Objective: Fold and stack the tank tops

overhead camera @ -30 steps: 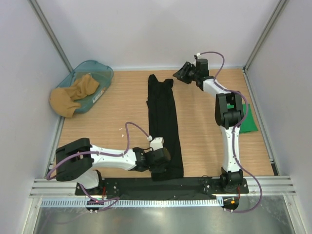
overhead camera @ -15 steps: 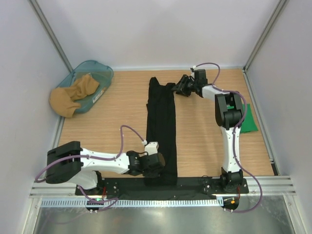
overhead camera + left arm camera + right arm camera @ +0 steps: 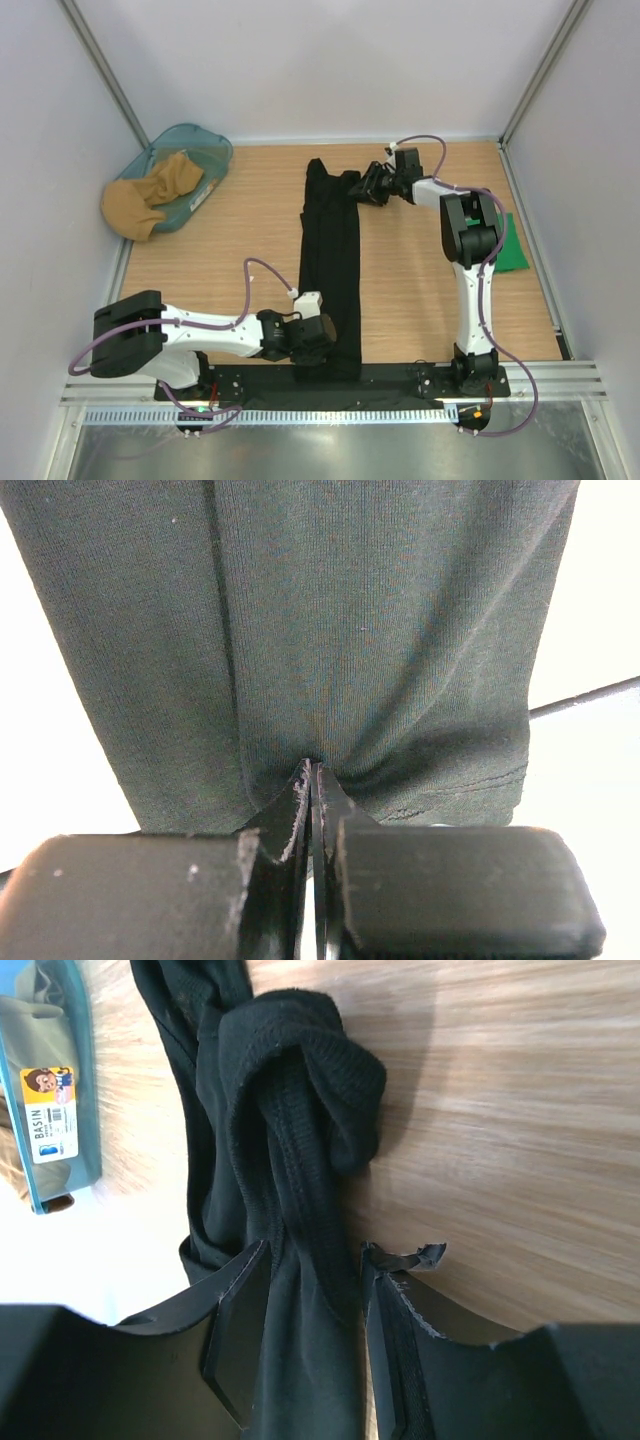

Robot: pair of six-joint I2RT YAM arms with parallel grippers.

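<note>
The black tank top (image 3: 332, 260) lies as a long narrow strip from the far middle of the table to the near edge. My left gripper (image 3: 312, 345) is shut on its near hem, and the left wrist view shows the fabric (image 3: 350, 630) pinched at the fingertips (image 3: 312, 770). At the far end, my right gripper (image 3: 362, 187) stands open astride the bunched straps (image 3: 290, 1060), with fabric between its fingers (image 3: 315, 1250). A thin gap shows beside the right finger. The green tank top (image 3: 513, 252) lies folded at the table's right edge, partly behind the right arm.
A teal basin (image 3: 215, 150) holding a tan cloth (image 3: 150, 195) sits at the far left corner, and its labelled rim (image 3: 60, 1080) shows in the right wrist view. White walls close in the table on three sides.
My right gripper moved nearer and down onto the black top's strap end. My left gripper dragged the near hem leftward.
</note>
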